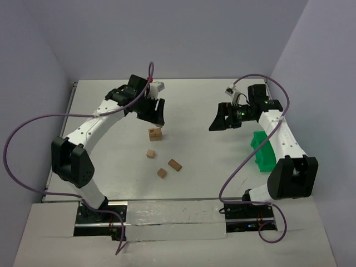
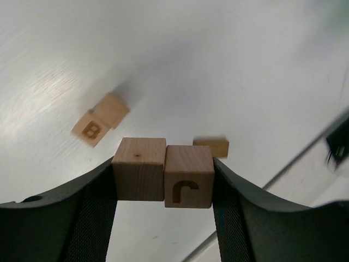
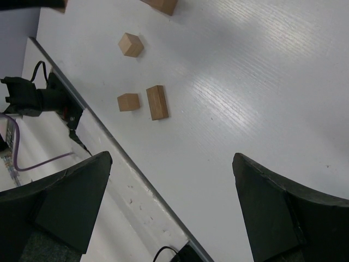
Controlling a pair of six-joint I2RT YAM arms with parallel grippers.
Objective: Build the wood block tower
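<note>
My left gripper [image 2: 163,166] is shut on two wood blocks side by side, a plain one [image 2: 139,168] and one with a burnt-in letter [image 2: 188,176], both off the table. In the top view this gripper [image 1: 154,117] hides them. Just below it, two blocks [image 1: 155,133] lie touching on the table; the wrist view shows this pair [image 2: 101,120], one marked B. Three loose blocks lie nearer the bases [image 1: 150,153] [image 1: 162,173] [image 1: 175,164]. My right gripper [image 1: 222,123] hangs open and empty [image 3: 170,161] over bare table to the right.
A green plastic bin [image 1: 261,149] stands at the right, beside the right arm. The table [image 1: 194,100] is white, with purple walls behind and at the sides. A metal rail [image 3: 109,142] runs along its near edge by the arm bases.
</note>
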